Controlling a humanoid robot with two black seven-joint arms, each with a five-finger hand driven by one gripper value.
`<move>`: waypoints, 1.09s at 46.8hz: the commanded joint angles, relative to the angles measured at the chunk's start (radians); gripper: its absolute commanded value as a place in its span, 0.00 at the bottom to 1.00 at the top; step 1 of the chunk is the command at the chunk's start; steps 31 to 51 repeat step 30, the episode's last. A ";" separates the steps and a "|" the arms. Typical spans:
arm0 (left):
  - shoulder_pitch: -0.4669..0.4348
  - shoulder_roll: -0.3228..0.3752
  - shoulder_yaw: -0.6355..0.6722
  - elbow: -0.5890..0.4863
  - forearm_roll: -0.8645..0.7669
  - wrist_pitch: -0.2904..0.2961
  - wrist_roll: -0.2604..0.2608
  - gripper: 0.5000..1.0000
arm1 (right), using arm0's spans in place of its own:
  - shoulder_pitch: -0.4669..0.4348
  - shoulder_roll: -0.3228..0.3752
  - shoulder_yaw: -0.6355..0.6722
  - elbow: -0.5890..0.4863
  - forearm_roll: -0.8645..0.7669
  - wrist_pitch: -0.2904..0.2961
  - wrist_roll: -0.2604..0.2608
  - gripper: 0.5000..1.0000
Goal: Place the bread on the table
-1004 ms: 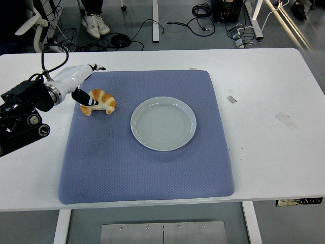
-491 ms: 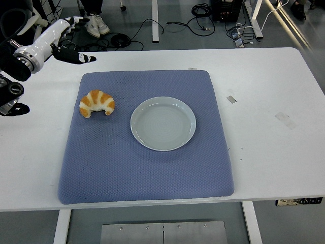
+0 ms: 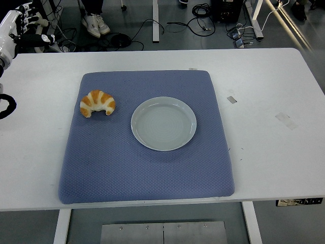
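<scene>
The left hand (image 3: 23, 25) hangs at the picture's top left corner, fingers spread loosely and holding nothing; the bread (image 3: 97, 103) (a croissant) lies on the blue mat (image 3: 147, 168), near its left edge, just left of the empty plate (image 3: 163, 123), apart from it.

Empty grey plate (image 3: 163, 123) on blue mat (image 3: 144, 168), cables (image 3: 152, 25) behind.

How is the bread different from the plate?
The bread is curved like a crescent, orange-brown with pale stripes; the plate is round and plain pale grey-green. The bread looks smaller and puffy; the plate is wider, flat and empty. The bread lies to the plate's left, apart from it. Both rest on the blue mat.
</scene>
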 commanded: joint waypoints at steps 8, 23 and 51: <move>0.034 0.004 -0.102 0.000 -0.003 -0.003 -0.036 0.85 | 0.000 0.000 0.000 0.000 0.000 0.000 0.000 1.00; 0.065 -0.004 -0.128 -0.002 -0.003 -0.020 -0.143 0.85 | 0.012 0.000 0.002 0.011 0.000 0.002 0.000 1.00; 0.063 -0.003 -0.128 -0.002 -0.003 -0.020 -0.145 0.85 | 0.015 0.000 0.000 0.003 0.000 0.002 0.000 1.00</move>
